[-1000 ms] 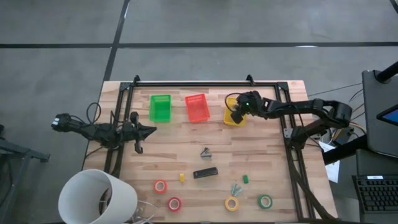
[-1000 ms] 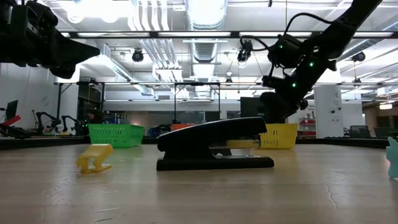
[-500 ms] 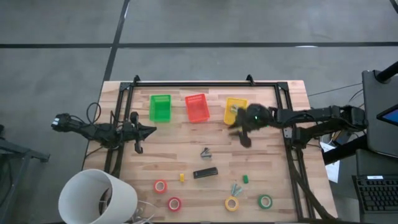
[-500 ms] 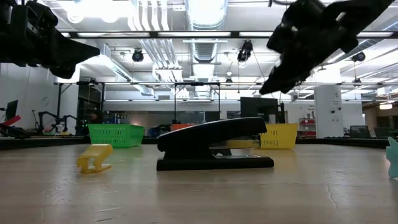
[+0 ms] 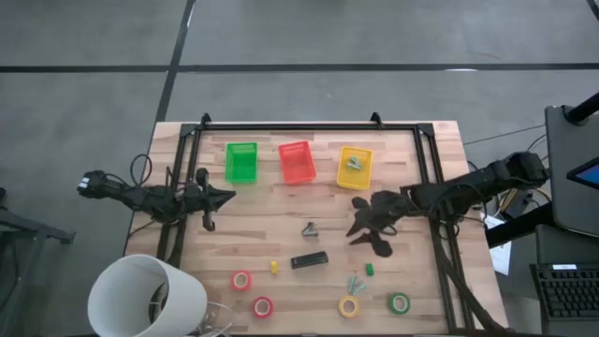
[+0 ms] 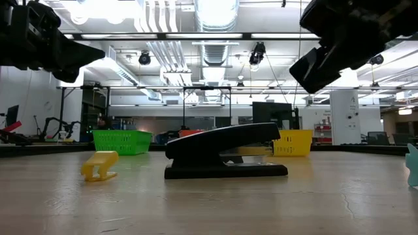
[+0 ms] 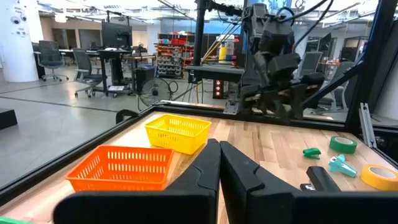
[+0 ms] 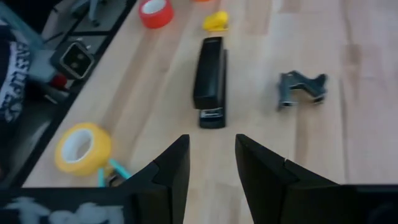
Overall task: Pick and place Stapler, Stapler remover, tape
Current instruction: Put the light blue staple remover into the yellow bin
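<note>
The right gripper (image 8: 211, 163) has its fingers parted with nothing between them, while the left gripper (image 7: 219, 163) has its fingers pressed together, empty. By the look of the table, the task is barely begun: one small grey item lies in the yellow basket (image 5: 355, 168) at upper centre-right of the high view, though what it is cannot be made out. The black stapler (image 5: 309, 260) lies on the wood at lower centre, the dark staple remover (image 5: 310, 228) just above it, and the four tape rolls sit along the bottom: two red-orange (image 5: 241, 280) at lower left, a yellow one (image 5: 349, 306) and a green one (image 5: 400, 302) at lower right. The green basket (image 5: 241, 162) and red basket (image 5: 296, 162) look empty. The right arm reaches in from the right edge, its gripper above the table right of centre, pointing toward the stapler. The left arm waits at the left edge, stretched level.
</note>
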`<state>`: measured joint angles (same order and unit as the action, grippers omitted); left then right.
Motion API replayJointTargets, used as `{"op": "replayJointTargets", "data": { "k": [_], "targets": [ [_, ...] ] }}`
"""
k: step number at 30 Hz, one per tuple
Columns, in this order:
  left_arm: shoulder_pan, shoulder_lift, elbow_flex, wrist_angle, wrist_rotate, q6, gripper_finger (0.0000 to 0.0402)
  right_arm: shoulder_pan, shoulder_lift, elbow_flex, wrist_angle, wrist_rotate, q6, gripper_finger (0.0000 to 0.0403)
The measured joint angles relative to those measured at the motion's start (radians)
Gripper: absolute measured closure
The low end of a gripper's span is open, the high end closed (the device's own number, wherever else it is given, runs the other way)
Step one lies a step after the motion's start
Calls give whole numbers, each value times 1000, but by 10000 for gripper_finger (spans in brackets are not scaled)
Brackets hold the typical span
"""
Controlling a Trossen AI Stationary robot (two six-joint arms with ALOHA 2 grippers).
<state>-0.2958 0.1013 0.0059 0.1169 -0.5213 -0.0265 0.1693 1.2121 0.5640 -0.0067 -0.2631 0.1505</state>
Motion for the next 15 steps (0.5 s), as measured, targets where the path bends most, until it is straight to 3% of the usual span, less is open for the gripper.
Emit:
{"op": "replayJointTargets", "data": {
  "k": [9, 15],
  "targets": [
    [0, 0, 0, 0, 0, 0, 392, 98, 0, 0, 31, 29, 30, 270],
    [0, 0, 0, 1, 0, 0, 392, 153, 2, 0, 65, 53, 20, 236]
  ]
}}
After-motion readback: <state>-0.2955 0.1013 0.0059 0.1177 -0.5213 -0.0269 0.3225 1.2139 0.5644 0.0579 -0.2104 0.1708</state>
